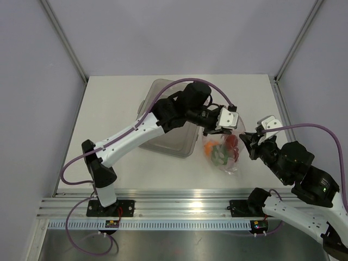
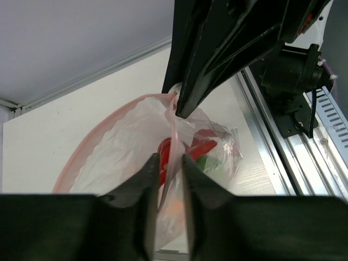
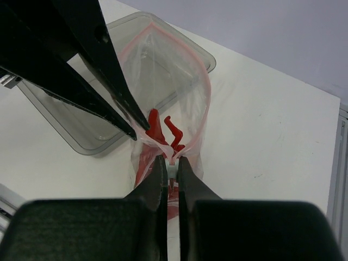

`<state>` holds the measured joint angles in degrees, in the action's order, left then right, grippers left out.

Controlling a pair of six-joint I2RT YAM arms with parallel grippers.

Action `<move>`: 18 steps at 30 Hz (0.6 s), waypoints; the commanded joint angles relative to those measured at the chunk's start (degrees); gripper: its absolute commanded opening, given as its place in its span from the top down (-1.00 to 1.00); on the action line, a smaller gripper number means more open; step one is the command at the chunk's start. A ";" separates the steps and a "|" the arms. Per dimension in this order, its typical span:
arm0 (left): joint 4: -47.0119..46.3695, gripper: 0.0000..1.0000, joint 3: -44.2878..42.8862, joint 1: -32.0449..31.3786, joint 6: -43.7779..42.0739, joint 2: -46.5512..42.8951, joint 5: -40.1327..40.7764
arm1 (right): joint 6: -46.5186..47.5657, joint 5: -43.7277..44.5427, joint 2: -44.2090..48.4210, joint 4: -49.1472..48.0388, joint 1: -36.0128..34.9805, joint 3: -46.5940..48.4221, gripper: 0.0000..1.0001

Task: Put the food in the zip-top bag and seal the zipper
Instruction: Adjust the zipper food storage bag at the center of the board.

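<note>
The zip-top bag [image 1: 222,156] hangs between both grippers just right of the tray, mouth up. Inside it lie the red lobster [image 2: 204,147], the green pepper [image 2: 211,163] and the orange fruit [image 2: 174,209]. My left gripper [image 2: 169,166] has the pinkish zipper [image 2: 175,128] strip between its jaws, closed on the mouth edge. My right gripper [image 3: 172,163] is shut on the small white slider at the end of the zipper. The mouth bulges open in a pink loop behind the left gripper. In the top view the left gripper [image 1: 216,132] and right gripper [image 1: 243,140] meet over the bag.
The rigid clear tray [image 1: 174,142] stands left of the bag, under the left arm, and shows in the right wrist view [image 3: 70,130]. An aluminium rail [image 1: 174,209] runs along the near table edge. Walls close in the back and sides.
</note>
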<state>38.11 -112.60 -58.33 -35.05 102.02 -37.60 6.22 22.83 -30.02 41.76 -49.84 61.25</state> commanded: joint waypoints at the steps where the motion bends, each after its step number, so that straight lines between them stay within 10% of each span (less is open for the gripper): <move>1: 0.82 0.78 -4.03 -1.00 -1.25 1.16 -1.77 | 0.73 -0.07 0.58 -2.56 0.36 2.64 1.00; 4: 0.74 1.00 -4.04 -1.09 -0.11 1.34 0.93 | -0.85 2.82 0.23 -2.73 0.36 2.99 1.00; 8: -4.96 1.00 -2.37 0.05 5.59 0.12 7.72 | -2.87 6.00 -0.65 -2.47 0.36 5.10 0.01; 18: -12.36 1.00 8.44 2.86 8.33 -7.27 5.44 | -5.60 8.82 4.35 -5.46 0.27 3.52 -0.07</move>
<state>31.86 -105.54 -55.72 -27.92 99.46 -32.29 2.00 29.69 -27.16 39.75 -49.82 65.17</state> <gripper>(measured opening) 0.008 0.537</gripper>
